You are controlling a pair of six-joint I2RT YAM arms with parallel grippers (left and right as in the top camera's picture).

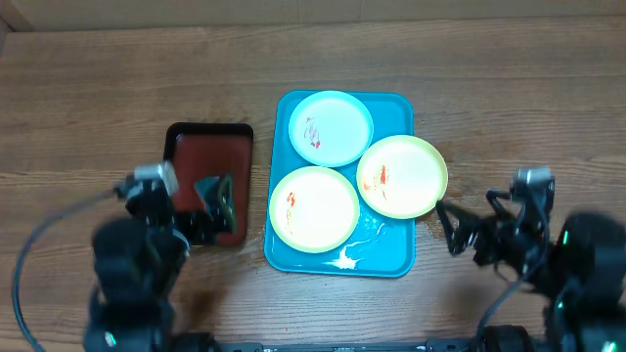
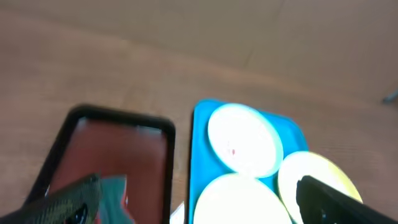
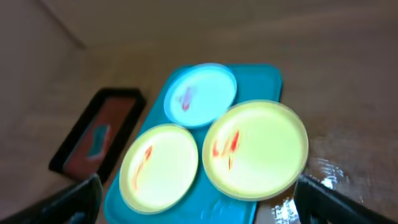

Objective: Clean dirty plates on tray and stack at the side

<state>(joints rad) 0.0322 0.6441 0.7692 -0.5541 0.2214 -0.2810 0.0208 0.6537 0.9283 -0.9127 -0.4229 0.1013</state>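
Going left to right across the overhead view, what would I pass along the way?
First the dark red tray, then the turquoise tray, then the right gripper.

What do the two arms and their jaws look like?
Both the left arm and the right arm are black and bulky with rounded joints. Each carries a light grey block near its wrist, and small green lights glow on them. A thin grey cable loops beside the left arm. The jaws look dark and plain; blur hides any markings.
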